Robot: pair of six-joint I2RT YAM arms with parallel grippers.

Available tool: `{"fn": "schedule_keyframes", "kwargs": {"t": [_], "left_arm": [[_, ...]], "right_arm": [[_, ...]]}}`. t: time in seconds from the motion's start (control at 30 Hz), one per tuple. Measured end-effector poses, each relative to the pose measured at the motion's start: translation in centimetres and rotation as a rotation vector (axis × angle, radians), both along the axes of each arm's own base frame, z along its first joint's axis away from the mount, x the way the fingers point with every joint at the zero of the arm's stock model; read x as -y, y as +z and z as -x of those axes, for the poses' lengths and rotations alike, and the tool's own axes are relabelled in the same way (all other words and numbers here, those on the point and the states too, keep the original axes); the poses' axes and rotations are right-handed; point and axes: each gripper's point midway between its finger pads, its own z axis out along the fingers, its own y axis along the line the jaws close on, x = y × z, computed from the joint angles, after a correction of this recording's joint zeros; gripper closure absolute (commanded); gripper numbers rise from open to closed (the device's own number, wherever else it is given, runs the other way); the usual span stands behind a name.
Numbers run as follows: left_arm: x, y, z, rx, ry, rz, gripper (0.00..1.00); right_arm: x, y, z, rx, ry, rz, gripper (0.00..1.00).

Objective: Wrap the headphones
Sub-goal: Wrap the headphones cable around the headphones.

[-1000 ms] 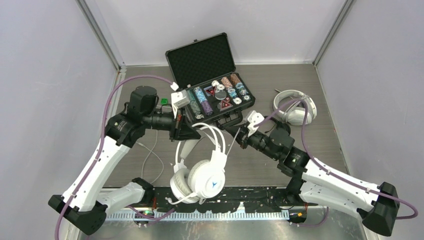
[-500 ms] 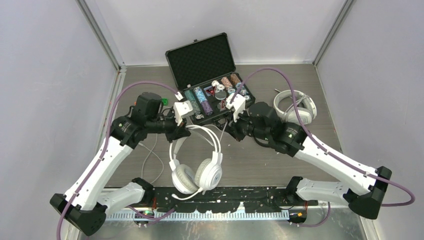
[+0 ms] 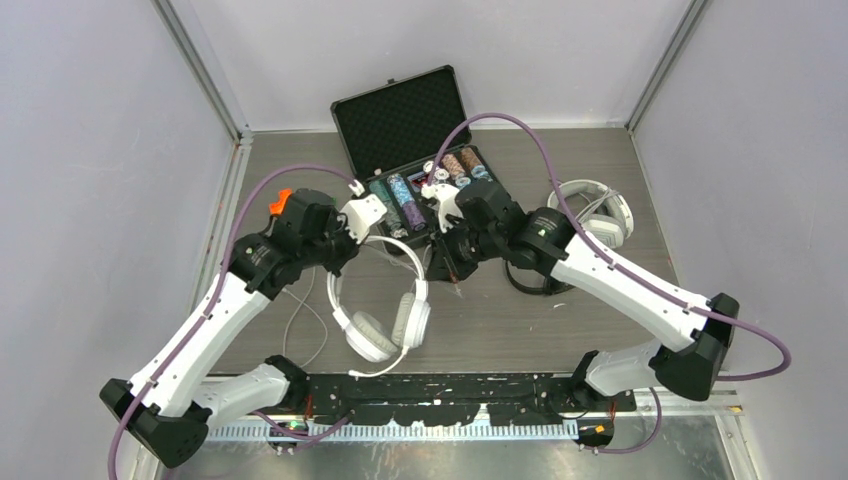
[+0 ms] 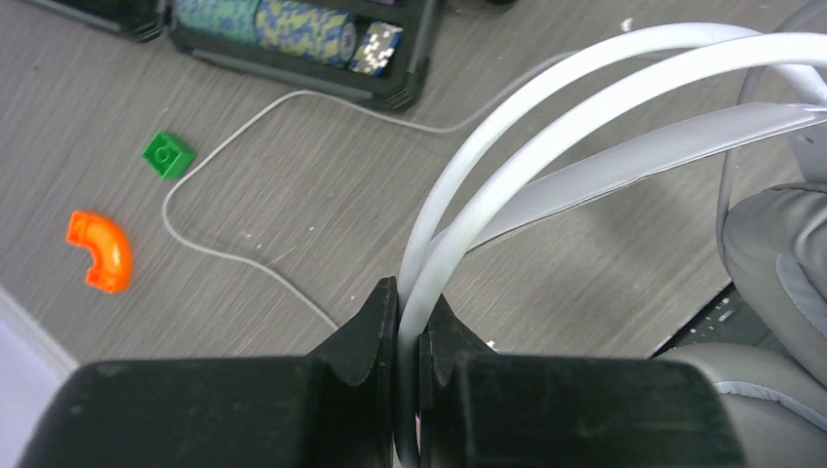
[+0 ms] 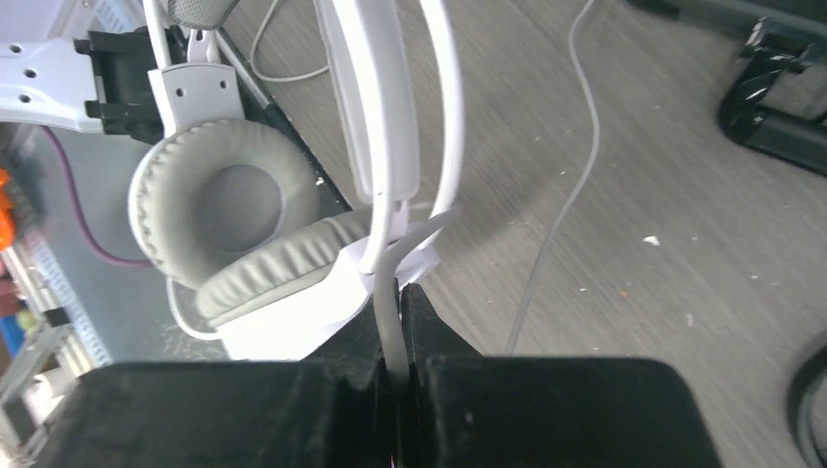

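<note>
White headphones (image 3: 372, 338) with grey ear pads hang between my two grippers, above the table's near middle. My left gripper (image 3: 350, 248) is shut on the headband's twin white rails (image 4: 585, 88); its jaws (image 4: 410, 312) pinch them. My right gripper (image 3: 448, 258) is shut on the headphones' pale cord (image 5: 393, 292) just below an ear cup (image 5: 219, 200). More cord (image 4: 244, 127) lies loose on the table. A second white headset (image 3: 590, 215) lies at the back right. A black headset (image 3: 522, 285) lies partly hidden under my right arm.
An open black case (image 3: 400, 120) with poker chips stands at the back centre, close behind both grippers. A green brick (image 4: 168, 154) and an orange curved piece (image 4: 99, 252) lie left of it. A black rail (image 3: 450, 385) runs along the near edge.
The left gripper has moved down and back toward the case, the right one slightly toward the near rail and to the left. The headphones have gone back with the left gripper, away from the near rail, and turned.
</note>
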Motion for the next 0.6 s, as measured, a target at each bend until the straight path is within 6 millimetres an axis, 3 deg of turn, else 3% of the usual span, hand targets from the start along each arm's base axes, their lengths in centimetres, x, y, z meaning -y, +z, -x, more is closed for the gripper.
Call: {"fn": "schedule_keyframes", "kwargs": {"t": [0.17, 0.47, 0.6], "left_arm": [[-1.4, 0.0, -0.8, 0.036, 0.078, -0.058, 1.0], [-3.2, 0.2, -1.8, 0.062, 0.221, -0.093, 1.0], [-3.4, 0.3, -2.0, 0.068, 0.25, -0.087, 1.0]], "right_arm": [[-0.8, -0.4, 0.2, -0.079, -0.014, 0.016, 1.0], [-2.6, 0.9, 0.9, -0.174, -0.004, -0.062, 1.0], [-3.8, 1.7, 1.1, -0.209, 0.003, -0.129, 0.92]]}}
